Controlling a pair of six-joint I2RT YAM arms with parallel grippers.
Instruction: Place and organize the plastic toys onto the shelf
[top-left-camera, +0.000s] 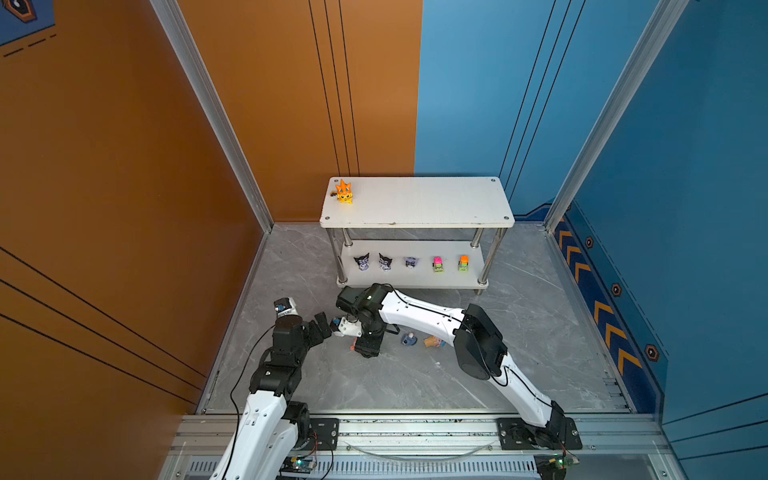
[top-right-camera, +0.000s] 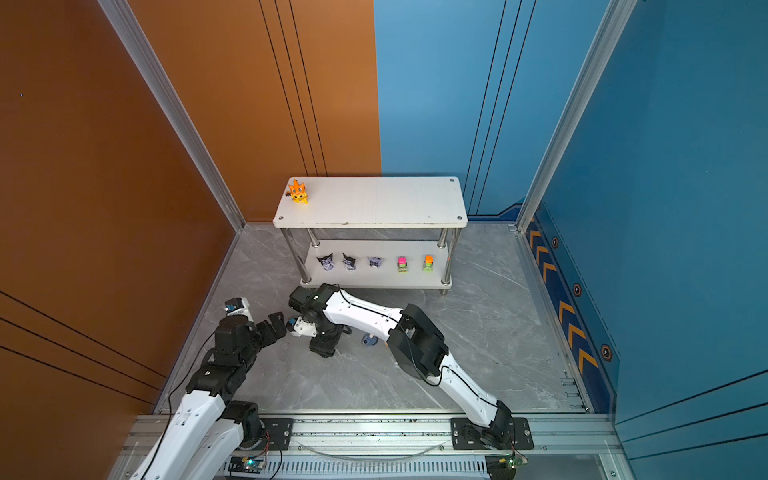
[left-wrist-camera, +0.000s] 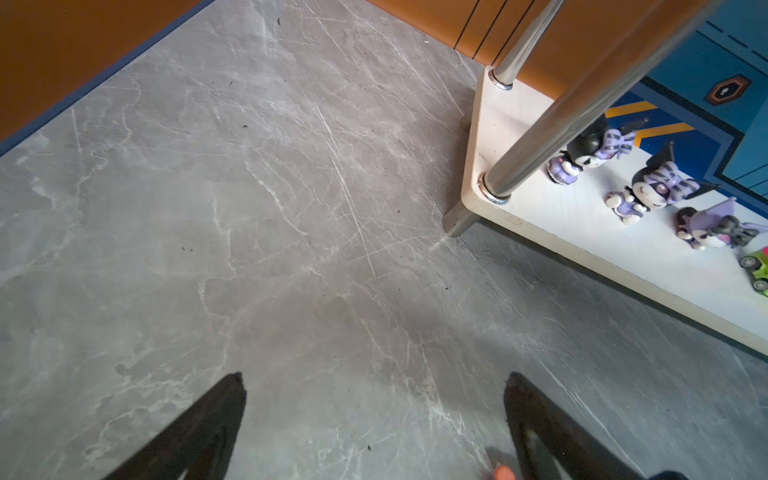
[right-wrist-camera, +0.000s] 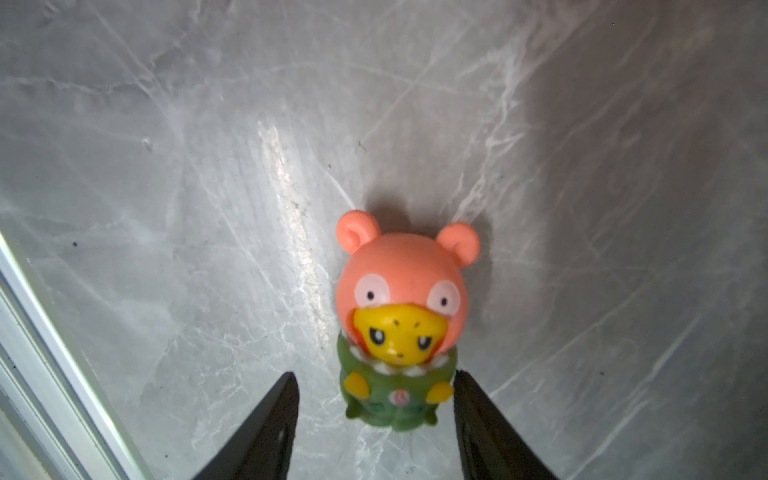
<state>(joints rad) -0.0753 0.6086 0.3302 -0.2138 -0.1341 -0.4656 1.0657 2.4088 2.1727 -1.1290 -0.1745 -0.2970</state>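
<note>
The shelf (top-left-camera: 415, 203) stands at the back. An orange spiky creature (top-left-camera: 344, 192) sits on its top board's left corner. Three black-purple heads (top-left-camera: 385, 262) and two green toy cars line the lower board. A pink bear (right-wrist-camera: 401, 291) with a yellow face and green body lies on the floor. My right gripper (right-wrist-camera: 375, 376) is open, its fingers either side of the green body, with a gap on one side. An orange-tan toy (top-left-camera: 409, 340) and a blue toy on a cone (top-left-camera: 433, 341) lie on the floor beside the right arm. My left gripper (left-wrist-camera: 375, 376) is wide open over bare floor.
The right forearm (top-left-camera: 419, 313) reaches across the floor in front of the shelf. A chrome post (left-wrist-camera: 552, 133) and the lower board's corner (left-wrist-camera: 478, 195) are close ahead of the left gripper. An orange wall (top-left-camera: 124, 208) closes the left side. A metal rail (top-left-camera: 415, 428) runs along the front.
</note>
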